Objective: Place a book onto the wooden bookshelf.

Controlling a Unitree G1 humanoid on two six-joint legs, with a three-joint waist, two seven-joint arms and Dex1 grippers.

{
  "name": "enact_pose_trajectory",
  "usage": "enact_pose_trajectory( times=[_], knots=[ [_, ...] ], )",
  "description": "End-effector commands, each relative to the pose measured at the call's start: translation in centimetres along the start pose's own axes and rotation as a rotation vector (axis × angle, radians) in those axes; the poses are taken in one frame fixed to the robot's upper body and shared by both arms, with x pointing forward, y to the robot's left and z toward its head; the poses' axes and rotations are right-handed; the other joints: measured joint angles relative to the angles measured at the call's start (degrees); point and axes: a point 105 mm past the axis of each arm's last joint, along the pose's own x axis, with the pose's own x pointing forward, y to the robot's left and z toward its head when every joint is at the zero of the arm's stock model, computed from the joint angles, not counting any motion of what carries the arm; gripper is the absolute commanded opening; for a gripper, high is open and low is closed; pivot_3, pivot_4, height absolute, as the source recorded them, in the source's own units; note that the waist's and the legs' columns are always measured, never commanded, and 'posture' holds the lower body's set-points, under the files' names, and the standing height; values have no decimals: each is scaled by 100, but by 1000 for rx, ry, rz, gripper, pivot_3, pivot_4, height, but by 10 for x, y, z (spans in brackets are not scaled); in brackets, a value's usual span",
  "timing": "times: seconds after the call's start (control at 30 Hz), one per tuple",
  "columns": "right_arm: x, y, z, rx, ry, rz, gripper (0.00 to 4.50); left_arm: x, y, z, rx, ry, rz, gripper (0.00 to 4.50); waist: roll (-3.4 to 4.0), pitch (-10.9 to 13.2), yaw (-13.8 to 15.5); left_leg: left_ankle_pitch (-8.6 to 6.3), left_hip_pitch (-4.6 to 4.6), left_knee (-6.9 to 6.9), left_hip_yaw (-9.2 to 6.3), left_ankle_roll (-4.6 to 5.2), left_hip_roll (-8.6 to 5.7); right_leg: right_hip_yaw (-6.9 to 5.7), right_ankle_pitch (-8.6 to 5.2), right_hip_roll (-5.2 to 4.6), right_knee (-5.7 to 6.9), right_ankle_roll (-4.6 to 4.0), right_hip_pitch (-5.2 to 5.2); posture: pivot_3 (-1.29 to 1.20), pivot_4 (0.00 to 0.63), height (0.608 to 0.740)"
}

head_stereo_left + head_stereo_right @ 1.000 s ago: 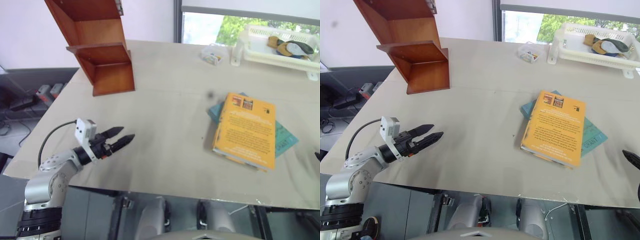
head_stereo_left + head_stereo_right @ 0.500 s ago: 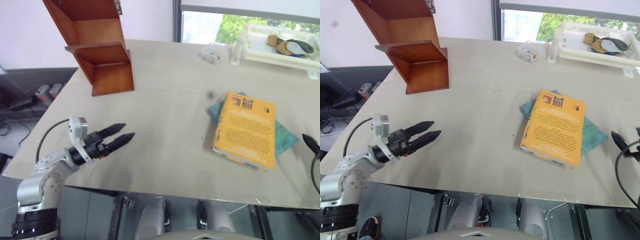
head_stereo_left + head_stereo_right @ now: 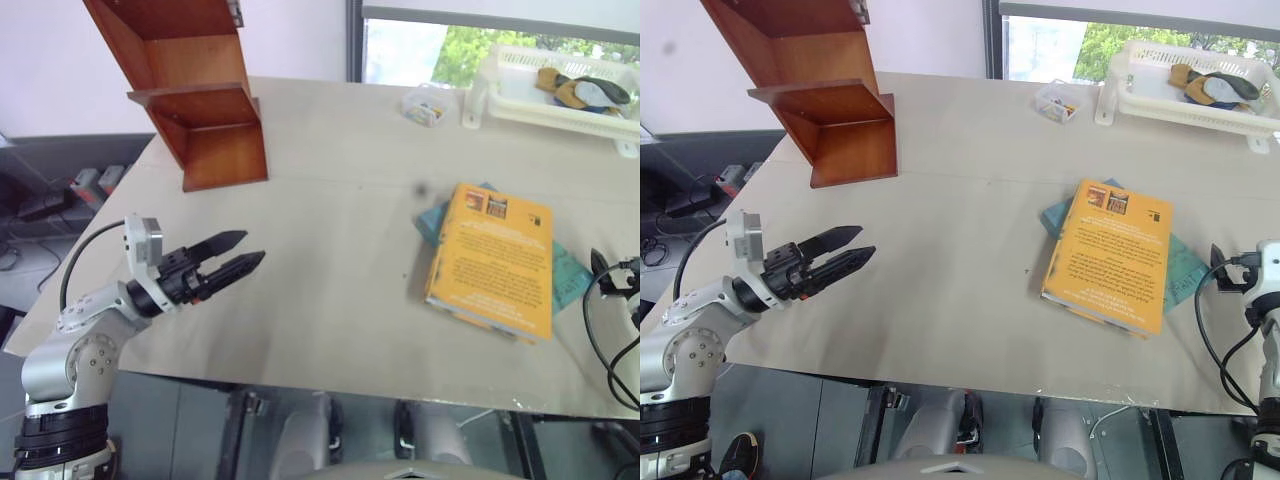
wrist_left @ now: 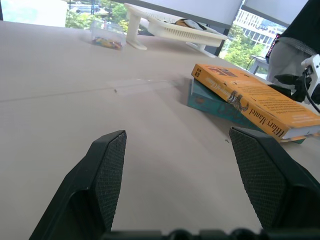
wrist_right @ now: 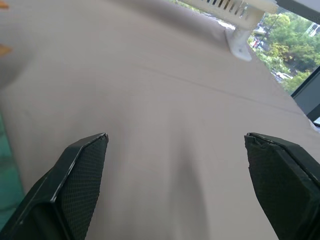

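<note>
Pale and bare along its near edge, the surface [image 3: 330,300] gives you plenty of room to work. Nearest you on the left, the left gripper [image 3: 238,254] hovers just above it, fingers [image 4: 107,175] spread apart and holding nothing, aimed across toward the right. At the right edge, the right gripper [image 5: 175,185] has its fingers wide apart too, empty, just beside the books.

Further in on the right lies the book [image 3: 492,258], a thick orange-yellow paperback lying flat, cover up, stacked on a thinner teal book [image 4: 215,102] that pokes out beneath it. Expect it to be fairly heavy for its size, stiff when squeezed across its thickness, but floppy if you lift by the cover alone. The glossy cover looks slippery. You would do best to pinch the whole block of pages at a long edge or the spine, where it overhangs the teal one, so a finger can slide underneath.

Far back on the left stands the wooden bookshelf [image 3: 200,100], well apart from the book. A white basket [image 3: 545,95] and a small clear box [image 3: 424,107] sit at the far right.
</note>
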Motion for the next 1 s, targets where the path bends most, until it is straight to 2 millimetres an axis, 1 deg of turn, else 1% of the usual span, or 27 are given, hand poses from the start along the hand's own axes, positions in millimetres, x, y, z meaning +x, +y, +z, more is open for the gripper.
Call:
enact_pose_trajectory(
  times=[0.03,0.3,0.37,0.53,0.63,0.7,0.83,0.93,1.0],
  knots=[
    [-7,-21,7,-60,-23,-62,4500,2,-6,12,63,-7,-28,3626,0,0,3,0,0,0,1,1,0,1,0,0,0,0,0,0,150,712],
    [-21,-15,-9,32,-17,-52,4500,1,-11,16,72,-20,-72,3626,-1,0,-33,0,5,0,4,0,2,5,0,0,3,0,1,0,150,712],
    [-21,1,-5,101,-64,27,4500,1,-12,16,75,-11,-81,3626,-1,0,-62,0,5,0,4,0,2,5,0,0,4,1,1,0,150,712],
    [-17,21,0,165,-118,120,4500,2,-12,16,74,-10,-87,3626,-3,1,-137,-1,12,0,5,0,6,9,0,-2,7,1,4,0,150,712],
    [-14,40,1,206,-133,192,4500,3,-11,17,79,-9,-86,3626,-3,1,-137,0,14,0,8,0,6,12,0,-1,9,1,4,0,150,712],
    [-13,49,1,219,-139,221,4500,3,-10,18,81,-10,-84,3626,-4,2,-130,0,15,0,7,0,7,10,0,0,10,1,4,0,150,712],
    [-12,76,3,252,-153,316,4500,1,-11,17,85,-4,-82,3626,-4,2,-126,0,15,0,8,-1,7,11,0,-2,11,0,4,0,150,712],
    [-11,86,4,255,-158,350,4500,0,-11,17,86,-2,-77,3626,-5,2,-129,0,15,0,10,-2,7,12,0,-3,11,0,4,0,150,712],
    [-7,96,6,263,-165,376,4500,-1,-12,16,87,1,-75,3626,-4,2,-134,0,15,0,10,-3,7,12,0,-5,11,0,4,0,150,712]
  ],
)
